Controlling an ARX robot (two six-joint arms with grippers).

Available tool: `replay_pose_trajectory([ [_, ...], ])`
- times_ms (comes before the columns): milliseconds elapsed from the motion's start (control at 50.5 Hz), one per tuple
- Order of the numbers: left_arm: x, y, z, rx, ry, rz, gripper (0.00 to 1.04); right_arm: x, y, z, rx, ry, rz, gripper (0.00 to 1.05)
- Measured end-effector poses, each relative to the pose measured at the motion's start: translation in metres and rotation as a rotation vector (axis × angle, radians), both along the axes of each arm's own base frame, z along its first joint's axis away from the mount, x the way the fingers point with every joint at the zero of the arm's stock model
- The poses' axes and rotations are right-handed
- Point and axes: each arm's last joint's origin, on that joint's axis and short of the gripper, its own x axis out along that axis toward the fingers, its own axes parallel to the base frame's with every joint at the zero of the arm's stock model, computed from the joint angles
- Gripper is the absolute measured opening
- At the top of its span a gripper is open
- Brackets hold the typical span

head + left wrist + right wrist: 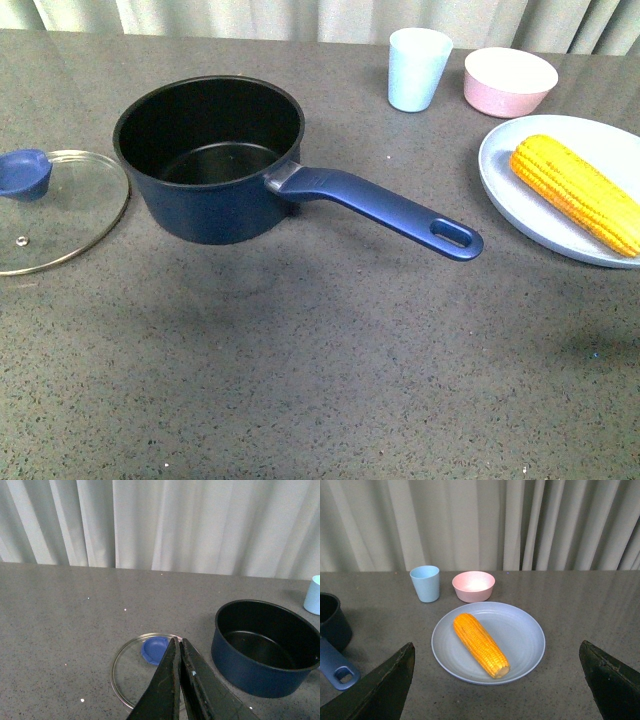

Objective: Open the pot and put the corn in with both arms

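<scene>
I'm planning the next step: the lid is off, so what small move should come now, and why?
Probably lower the open right gripper toward the corn to grasp it. The pot stands open and empty, its lid lying flat beside it, and the corn lies untouched on the plate in front of that gripper.

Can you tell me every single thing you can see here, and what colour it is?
pot: one, dark blue with a black inside, middle of the table, open and empty
lid: one, clear glass with a blue knob, flat on the table left of the pot
corn: one, yellow-orange, lying on the plate
plate: one, pale blue, on the right
cup: one, light blue, at the back
bowl: one, pink, right of the cup
table: one, grey speckled
curtain: pale, behind the table
left gripper: one, black, shut, above the lid
right gripper: one, black, open, facing the corn
</scene>
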Motion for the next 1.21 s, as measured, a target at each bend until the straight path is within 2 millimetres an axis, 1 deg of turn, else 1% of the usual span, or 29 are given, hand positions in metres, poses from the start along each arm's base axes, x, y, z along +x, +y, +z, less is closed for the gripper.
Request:
replay_pose_trajectory([
  [416, -0.019, 0.000, 0.006, 0.000, -0.021, 0.000, 0.02, 0.000, 0.000, 0.000, 0.000, 0.000, 0.000, 0.96],
  [951, -0.032, 0.000, 0.006, 0.000, -0.023, 0.000, 0.02, 0.000, 0.000, 0.000, 0.000, 0.000, 0.000, 0.96],
  [1030, -0.040, 0.000, 0.001, 0.000, 0.010, 0.000, 0.02, 0.000, 0.000, 0.000, 0.000, 0.000, 0.000, 0.96],
  [1070, -0.043, 0.000, 0.002, 0.000, -0.006, 0.000, 0.02, 0.000, 0.000, 0.000, 0.000, 0.000, 0.000, 0.96],
  [1209, -0.043, 0.000, 0.002, 0.000, -0.007, 0.000, 0.02, 0.000, 0.000, 0.000, 0.000, 0.000, 0.000, 0.96],
])
